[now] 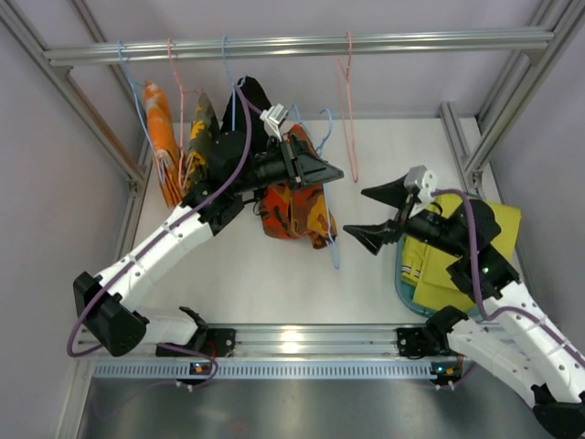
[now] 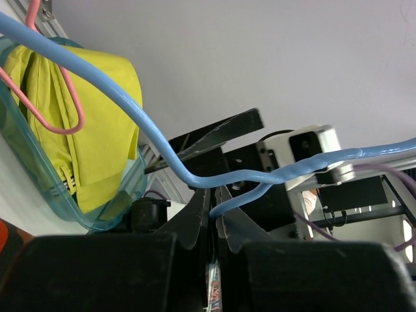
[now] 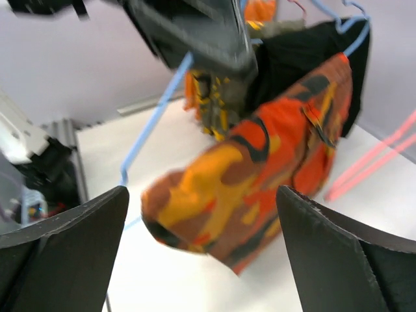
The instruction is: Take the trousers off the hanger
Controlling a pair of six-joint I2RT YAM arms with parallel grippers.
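Clamps blue hanger point(image 2: 130, 110) in left end effector point(image 1: 313, 170), orange camouflage trousers point(image 1: 297, 208) draped over it at centre. Holds right end effector point(image 1: 358, 213) wide open, just right of them, facing them, so probably better placed to pull.

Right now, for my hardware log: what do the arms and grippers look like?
The left arm and right arm have white shells, black joints and a purple cable each. The left gripper and right gripper have black wedge-shaped fingers, with a white camera module behind.
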